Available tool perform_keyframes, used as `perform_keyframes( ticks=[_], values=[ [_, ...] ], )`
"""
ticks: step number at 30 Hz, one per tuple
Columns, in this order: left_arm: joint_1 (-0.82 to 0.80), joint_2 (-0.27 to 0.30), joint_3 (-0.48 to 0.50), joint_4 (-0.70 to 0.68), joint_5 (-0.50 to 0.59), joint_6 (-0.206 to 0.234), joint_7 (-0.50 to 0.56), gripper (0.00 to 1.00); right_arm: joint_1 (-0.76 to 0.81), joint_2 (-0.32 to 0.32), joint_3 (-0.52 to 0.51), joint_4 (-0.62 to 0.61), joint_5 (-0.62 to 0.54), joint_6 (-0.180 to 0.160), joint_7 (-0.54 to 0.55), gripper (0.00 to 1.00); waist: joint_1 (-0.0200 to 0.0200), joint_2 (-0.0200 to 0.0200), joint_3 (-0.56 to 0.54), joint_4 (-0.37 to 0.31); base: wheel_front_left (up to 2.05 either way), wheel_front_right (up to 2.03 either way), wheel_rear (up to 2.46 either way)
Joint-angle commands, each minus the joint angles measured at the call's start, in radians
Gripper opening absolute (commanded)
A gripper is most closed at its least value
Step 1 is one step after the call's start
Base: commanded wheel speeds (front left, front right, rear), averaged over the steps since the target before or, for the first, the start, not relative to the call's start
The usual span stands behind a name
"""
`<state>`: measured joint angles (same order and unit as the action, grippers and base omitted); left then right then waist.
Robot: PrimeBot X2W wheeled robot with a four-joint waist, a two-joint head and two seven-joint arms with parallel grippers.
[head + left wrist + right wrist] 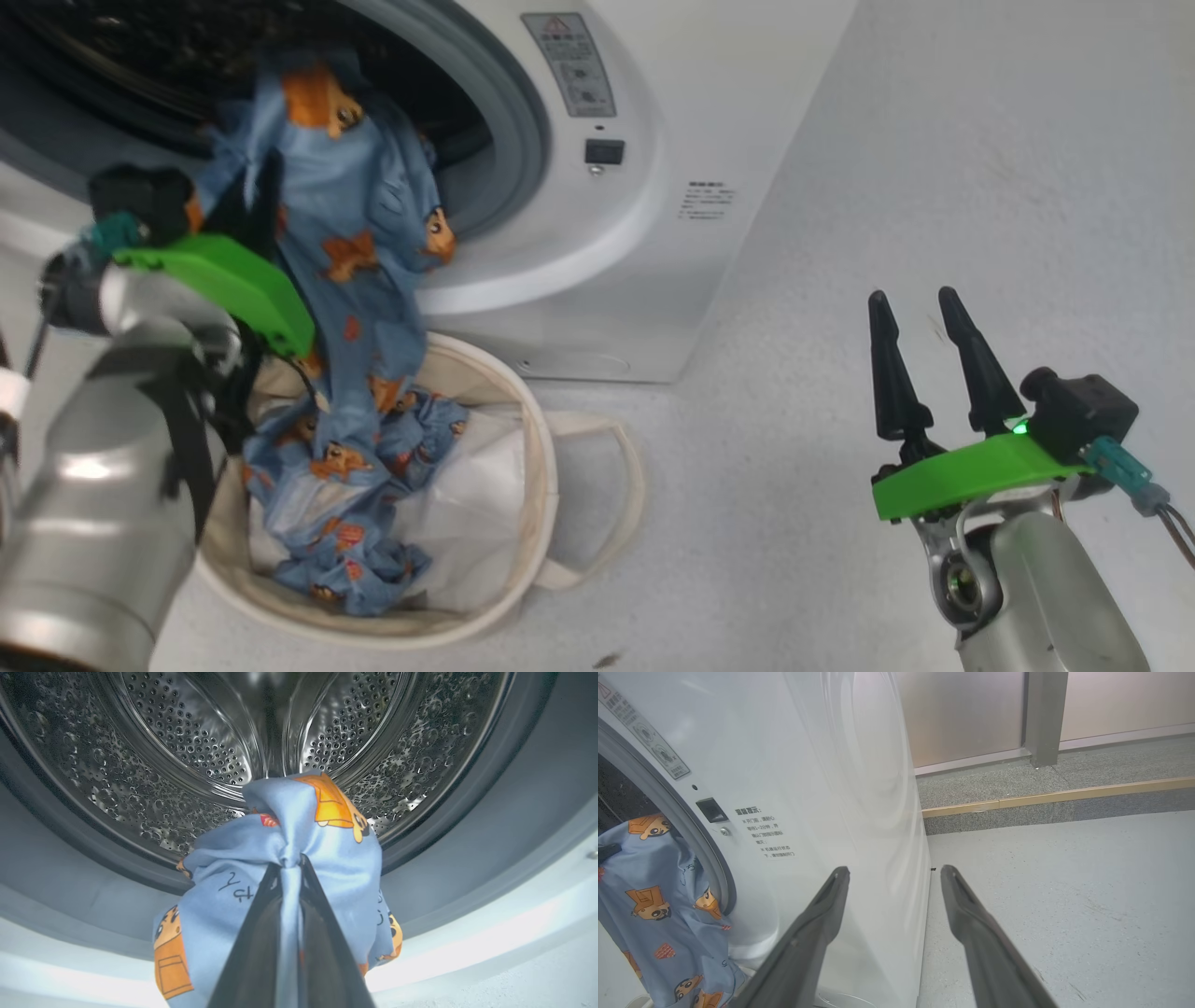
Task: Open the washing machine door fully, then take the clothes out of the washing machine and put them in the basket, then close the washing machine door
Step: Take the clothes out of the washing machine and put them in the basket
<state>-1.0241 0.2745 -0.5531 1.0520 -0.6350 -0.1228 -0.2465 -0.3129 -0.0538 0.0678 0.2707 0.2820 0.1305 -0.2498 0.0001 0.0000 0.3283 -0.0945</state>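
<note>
The washing machine (653, 233) stands with its round opening uncovered; the washing machine door is out of view. My left gripper (292, 863) is shut on the light blue bear-print clothes (289, 826) just in front of the steel drum (187, 742). In the head view the clothes (355, 215) hang from my left gripper in a long strip. Their lower end lies bunched in the cream basket (537, 448), which stands on the floor against the washer's front. My right gripper (920, 313) is open and holds nothing, well above the floor to the right of the washer (822, 788).
A plain white sheet (467, 504) lies inside the basket under the blue fabric. One loop handle (616, 495) sticks out to the right. Beyond the washer's side, a raised step with a wooden edge (1055, 795) and a pillar (1041, 718) border the grey floor (1064, 896).
</note>
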Motion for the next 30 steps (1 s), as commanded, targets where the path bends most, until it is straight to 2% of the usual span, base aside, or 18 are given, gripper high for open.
perform_keyframes(
  ticks=[1,4,10,16,21,26,30],
  values=[
    [0.007,0.051,0.027,-0.049,0.009,0.010,-0.012,0.00,0.006,0.004,0.020,-0.028,-0.007,0.000,-0.012,1.00,-0.0001,0.0000,-0.029,0.024,0.00,0.00,0.00],
    [0.083,0.064,0.047,-0.152,0.012,0.039,-0.014,0.00,0.018,0.004,0.020,-0.021,-0.012,0.000,-0.012,1.00,-0.0001,0.0000,-0.053,0.039,0.00,0.00,0.00],
    [0.317,0.112,0.073,-0.436,0.018,0.159,-0.007,0.00,0.038,0.004,0.024,-0.013,-0.014,0.000,-0.012,1.00,-0.0001,0.0000,-0.089,0.054,0.00,0.00,0.00],
    [0.562,0.184,0.091,-0.742,-0.006,0.313,0.106,0.00,0.042,0.004,0.028,-0.008,-0.018,0.000,-0.012,1.00,-0.0001,0.0000,-0.103,0.054,0.00,0.00,0.00],
    [0.712,0.250,0.113,-0.915,-0.034,0.405,0.206,0.00,0.038,0.004,0.034,-0.005,-0.023,0.000,-0.012,1.00,-0.0001,0.0000,-0.106,0.044,0.00,0.00,0.00],
    [0.786,0.272,0.124,-0.988,-0.068,0.428,0.246,0.00,0.039,0.004,0.032,-0.002,-0.025,0.000,-0.012,1.00,-0.0001,0.0000,-0.108,0.037,0.00,0.00,0.00],
    [0.770,0.243,0.118,-0.929,-0.099,0.380,0.228,0.00,0.037,0.004,0.035,-0.002,-0.026,0.000,-0.012,1.00,-0.0001,0.0000,-0.104,0.035,0.00,0.00,0.00]
  ],
)
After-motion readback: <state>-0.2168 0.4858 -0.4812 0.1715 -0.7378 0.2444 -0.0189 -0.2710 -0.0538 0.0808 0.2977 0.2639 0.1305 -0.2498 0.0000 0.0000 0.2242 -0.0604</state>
